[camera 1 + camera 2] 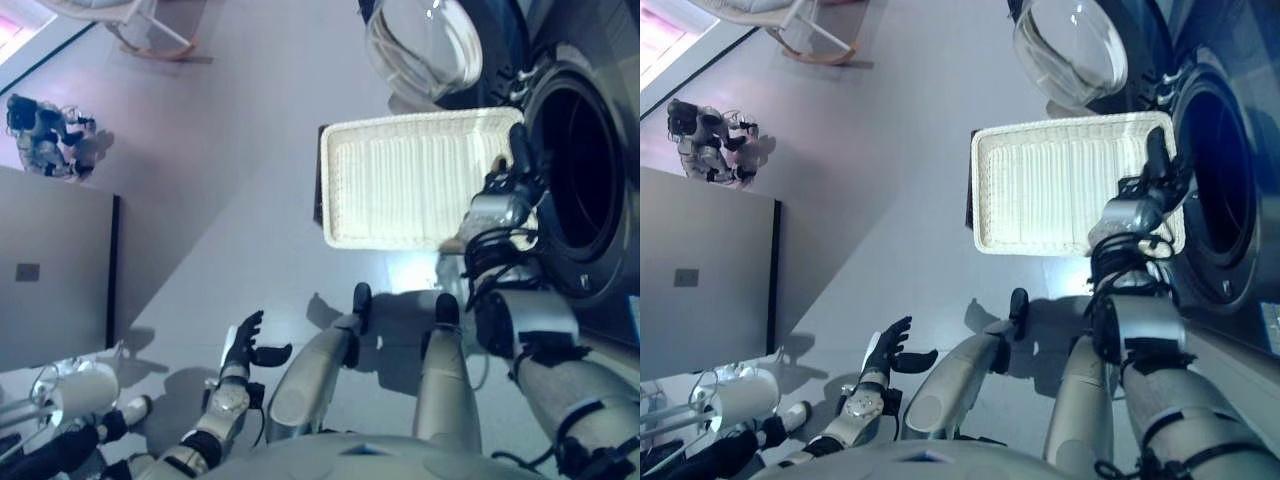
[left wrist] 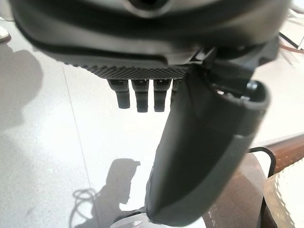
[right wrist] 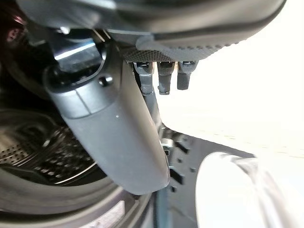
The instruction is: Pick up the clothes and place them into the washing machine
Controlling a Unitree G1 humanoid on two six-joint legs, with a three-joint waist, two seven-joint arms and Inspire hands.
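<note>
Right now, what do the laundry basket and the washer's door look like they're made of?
The basket looks like white woven wicker or moulded plastic: ribbed floor, braided-looking rim, matte; which of the two I cannot tell. It appears empty. The washing machine door looks like clear glass or plastic, a glossy bowl with bright highlights, swung open. The drum looks like perforated metal, with rows of small holes.

Laundry corner: washing machine (image 1: 580, 180), basket (image 1: 420, 180)

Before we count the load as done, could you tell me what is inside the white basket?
The white basket shows only its bare ribbed bottom, with no clothes visible. The right hand, fingers straight, hides the corner nearest the washing machine.
</note>
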